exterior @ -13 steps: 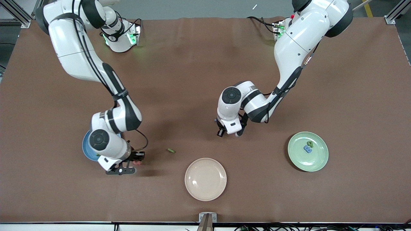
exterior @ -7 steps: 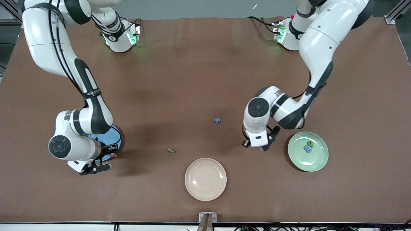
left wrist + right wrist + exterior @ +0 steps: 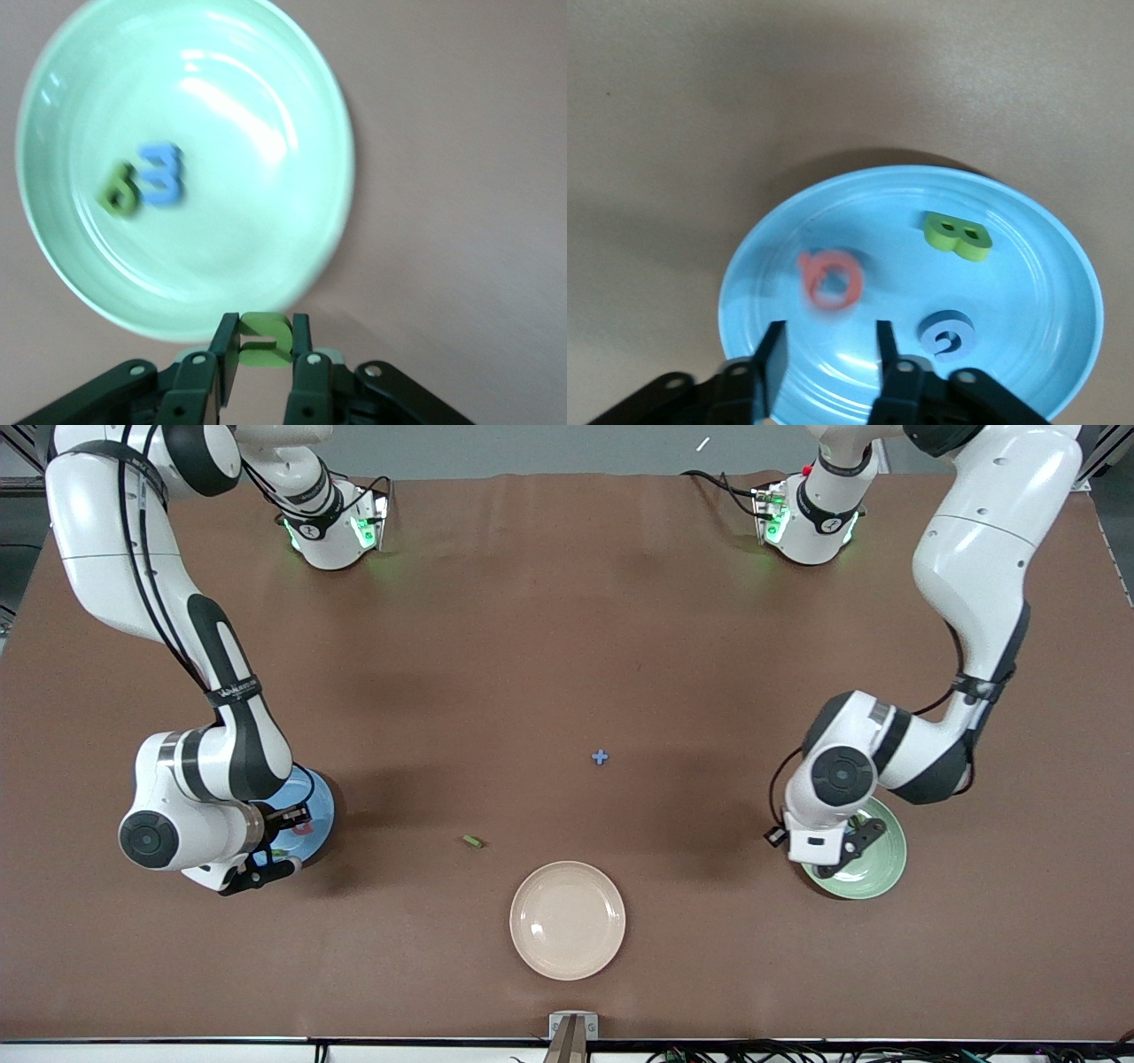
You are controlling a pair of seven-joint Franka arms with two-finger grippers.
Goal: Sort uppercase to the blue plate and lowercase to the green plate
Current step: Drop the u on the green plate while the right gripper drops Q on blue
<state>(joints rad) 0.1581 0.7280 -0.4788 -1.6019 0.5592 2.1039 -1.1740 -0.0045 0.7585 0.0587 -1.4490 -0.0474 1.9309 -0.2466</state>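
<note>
Three plates: blue plate point(image 3: 314, 815), green plate point(image 3: 877, 864), cream plate point(image 3: 567, 919). Eight foam letters visible: three on blue, two on green, one gripped, two on table.

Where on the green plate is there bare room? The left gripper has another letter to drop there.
Left gripper, shut on the small green letter, hangs over the green plate rim. Bare: the plate's right side in the left wrist view and the rim side toward the gripper. Crowded: where the blue letter and green letter touch.

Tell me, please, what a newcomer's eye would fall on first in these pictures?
Probably the two arms at work. The left gripper holds a small green letter at the green plate's rim. The right gripper hangs open over the blue plate, where the pinkish-red Q looks just released.
</note>
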